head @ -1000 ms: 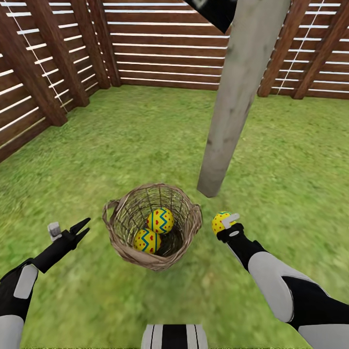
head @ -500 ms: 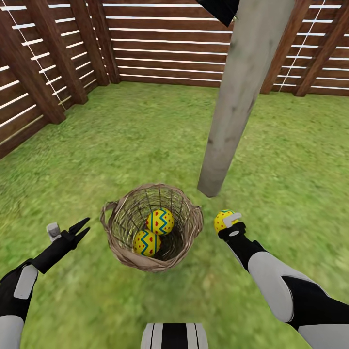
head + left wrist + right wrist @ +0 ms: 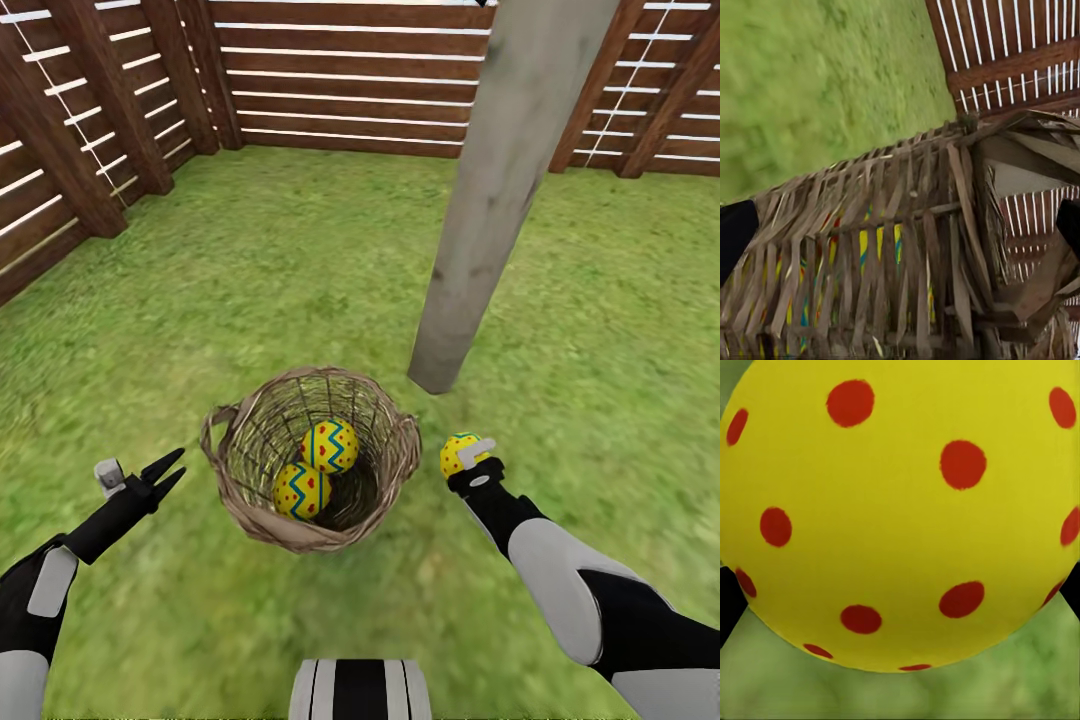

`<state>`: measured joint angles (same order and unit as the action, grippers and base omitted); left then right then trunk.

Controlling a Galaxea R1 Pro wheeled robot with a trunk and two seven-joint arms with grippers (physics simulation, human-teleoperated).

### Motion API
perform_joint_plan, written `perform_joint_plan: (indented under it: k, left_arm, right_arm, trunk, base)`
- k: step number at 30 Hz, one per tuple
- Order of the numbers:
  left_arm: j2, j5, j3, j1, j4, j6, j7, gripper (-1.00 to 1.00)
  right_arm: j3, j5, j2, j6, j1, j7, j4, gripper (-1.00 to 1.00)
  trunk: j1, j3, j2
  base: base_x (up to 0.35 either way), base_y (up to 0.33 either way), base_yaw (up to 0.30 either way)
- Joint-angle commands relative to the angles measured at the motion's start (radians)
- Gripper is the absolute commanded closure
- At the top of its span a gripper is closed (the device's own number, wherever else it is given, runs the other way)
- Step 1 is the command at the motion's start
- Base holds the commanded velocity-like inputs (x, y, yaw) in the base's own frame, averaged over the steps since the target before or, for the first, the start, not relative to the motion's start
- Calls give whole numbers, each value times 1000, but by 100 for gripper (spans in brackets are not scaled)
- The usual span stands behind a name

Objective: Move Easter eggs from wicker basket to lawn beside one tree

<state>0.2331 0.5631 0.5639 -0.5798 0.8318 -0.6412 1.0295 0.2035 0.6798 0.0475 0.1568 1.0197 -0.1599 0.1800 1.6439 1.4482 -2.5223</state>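
Head view: right gripper (image 3: 463,460) clamped on 1 egg (image 3: 457,453), hanging over the lawn (image 3: 250,260) just right of the basket (image 3: 310,455), tree trunk (image 3: 500,190) close ahead, so probably just lower it there. 2 eggs (image 3: 329,446) left inside. Left gripper (image 3: 165,472) spread, empty.

Left wrist: basket weave close up, egg colours (image 3: 879,244) showing through.

Right wrist: held egg (image 3: 900,510) over grass.

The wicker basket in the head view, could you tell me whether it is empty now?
No, two Easter eggs lie inside the wicker basket, one beside the other.
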Motion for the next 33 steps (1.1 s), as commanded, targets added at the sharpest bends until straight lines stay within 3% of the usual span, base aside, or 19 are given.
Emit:
perform_joint_plan:
  k: [1,17,25,33]
  left_arm:
    - [0,4,1,0,0,-7,1,-100]
    - [0,6,1,0,-2,-7,1,-100]
    - [0,7,1,0,-3,-6,2,-100]
    - [0,6,1,0,-2,-7,2,-100]
  right_arm:
    - [7,10,1,4,0,-1,1,100]
    - [10,10,0,1,0,1,45,100]
    - [10,10,0,2,-1,6,46,100]
    - [10,10,0,4,-1,6,46,100]
  trunk:
    - [0,5,-1]
    - [7,66,-4]
    - [7,66,-4]
    - [11,97,-6]
  base:
    - [0,0,0]
    - [0,0,0]
    - [0,0,0]
    - [0,0,0]
